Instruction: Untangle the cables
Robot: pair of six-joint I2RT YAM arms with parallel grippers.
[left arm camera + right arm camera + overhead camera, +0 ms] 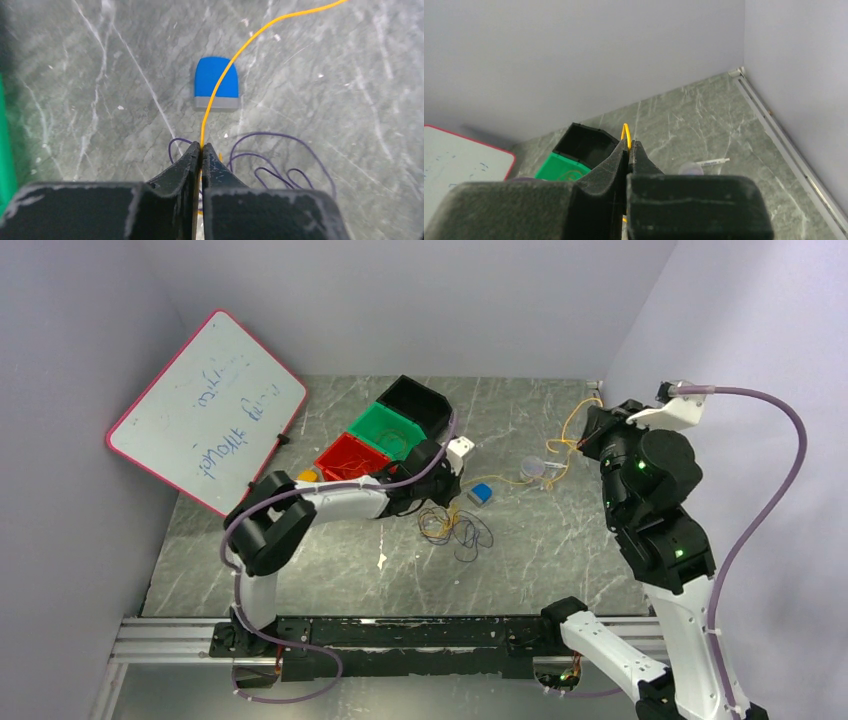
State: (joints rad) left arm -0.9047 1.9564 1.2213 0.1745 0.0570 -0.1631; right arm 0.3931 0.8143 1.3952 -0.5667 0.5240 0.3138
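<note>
Here, my left gripper (201,150) is clamped shut on the orange cable (235,55).
The pinch sits just short of the blue block (216,82), and the strand runs on across it; the purple cable (280,150) coils beside my jaws. My right gripper (629,147), far from the block, is closed on 1 orange loop (625,131).

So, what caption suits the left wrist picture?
The left gripper pinches the orange cable beside purple loops, blue block beyond.
</note>
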